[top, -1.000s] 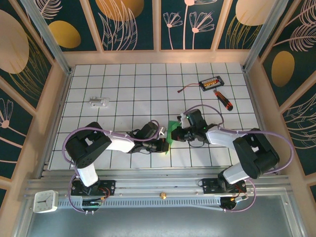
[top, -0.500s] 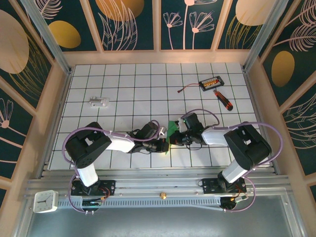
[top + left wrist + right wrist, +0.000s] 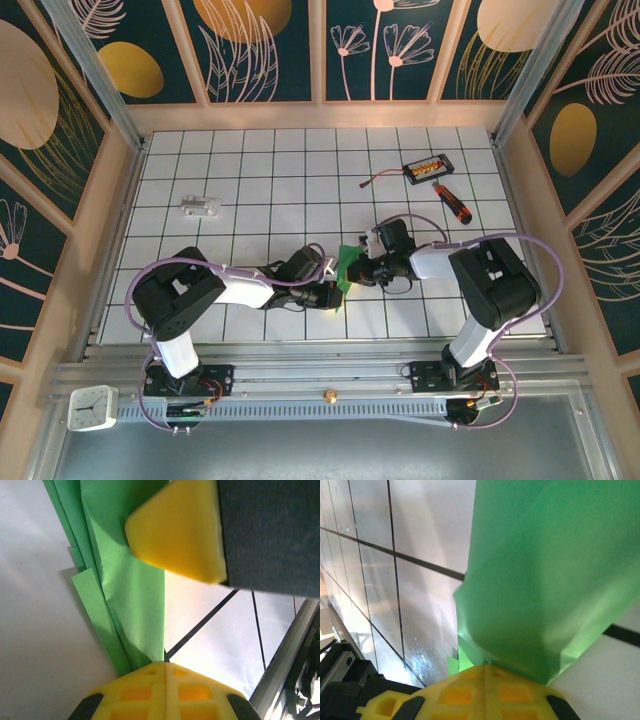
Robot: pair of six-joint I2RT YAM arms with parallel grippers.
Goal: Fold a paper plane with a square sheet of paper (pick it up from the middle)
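White tiles with black grid lines cover the table (image 3: 250, 170), and dark wall panels with gold leaves stand around it. We see the paper (image 3: 347, 270) near the middle, a little right of centre, caught between the two arms. It is bright green and folded into a narrow strip. Its long axis runs roughly far to near, leaning slightly left at the near end. We cannot tell which end is the nose.

From the left wrist we find the paper (image 3: 132, 595) in several flat layers, with creases along its length and stepped edges on one side. The left gripper (image 3: 335, 292) has its yellow fingers pressed together (image 3: 165, 666), with the strip's end running into the seam. A yellow wedge (image 3: 180, 530) on a dark grey body lies over the paper.

The right gripper (image 3: 358, 272) is likewise closed tight (image 3: 486, 669), and the green sheet (image 3: 540, 580) rises from its fingertips.

Far right on the table lie a screwdriver (image 3: 452, 203) and a black box (image 3: 428, 167) with orange parts.
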